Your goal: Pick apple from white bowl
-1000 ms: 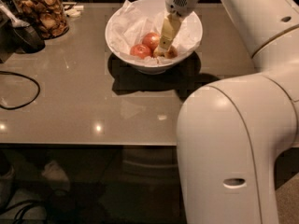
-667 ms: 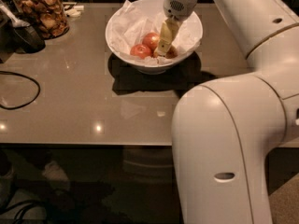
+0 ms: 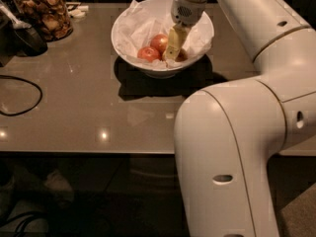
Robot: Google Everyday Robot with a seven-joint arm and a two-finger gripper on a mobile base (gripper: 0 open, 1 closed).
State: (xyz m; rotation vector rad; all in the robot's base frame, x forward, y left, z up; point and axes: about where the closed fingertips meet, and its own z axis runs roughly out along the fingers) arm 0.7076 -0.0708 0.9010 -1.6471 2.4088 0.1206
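The white bowl (image 3: 197, 46) stands at the back middle of the table, lined with crumpled white paper. Two redder apples (image 3: 148, 54) (image 3: 159, 41) lie in its left half. My gripper (image 3: 173, 51) reaches straight down into the bowl, just right of the red apples, with its tip at the bowl's bottom. The pale yellowish-green apple is mostly hidden behind the gripper; part of it shows just right of and below the fingers. My arm comes in from the upper right.
A glass jar of brown snacks (image 3: 44, 14) stands at the back left, with a dark object (image 3: 22, 36) beside it. A black cable (image 3: 19, 95) loops across the table's left side. My large white arm link (image 3: 232, 157) covers the front right.
The gripper stays down in the bowl at about the same spot. The near arm link has shifted slightly left. The apples have not moved.
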